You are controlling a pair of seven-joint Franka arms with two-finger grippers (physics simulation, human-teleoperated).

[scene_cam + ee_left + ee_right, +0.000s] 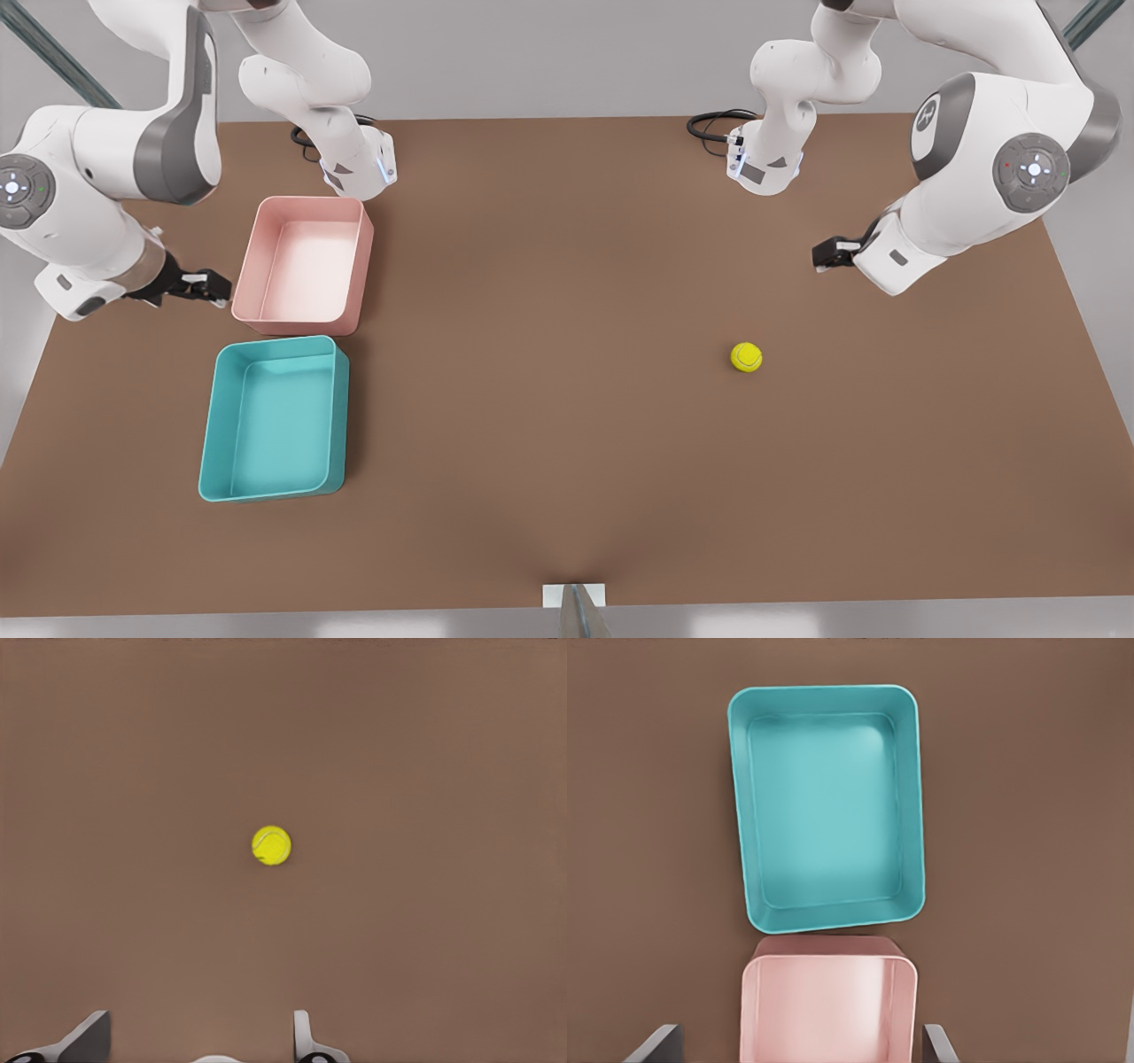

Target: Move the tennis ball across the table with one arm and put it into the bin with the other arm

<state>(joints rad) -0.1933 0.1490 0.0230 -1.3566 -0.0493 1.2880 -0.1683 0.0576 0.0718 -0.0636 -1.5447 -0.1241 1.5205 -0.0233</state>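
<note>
The small yellow-green tennis ball [747, 356] lies alone on the bare brown worktop [549, 354], right of centre in the front view, well apart from both bins. The teal rectangular plastic bin with low walls and rounded corners [273, 418] sits at the lower left of that frame. Just beyond it, nearly touching, stands the pale pink rectangular bin [304, 266]. Both bins are empty.

The left claw [828, 255] hangs above the worktop at the front view's right, up and to the right of the ball. In its wrist view the ball [271, 845] appears at the centre, with the two fingertips [306, 1036] spread wide and holding nothing.

The right claw [205, 286] hangs at the front view's left, just beside the pink bin's outer wall. Its wrist view looks down on the teal bin [914, 815] and the pink bin [755, 1010], with its fingertips [660, 1043] also spread apart and empty.
</note>
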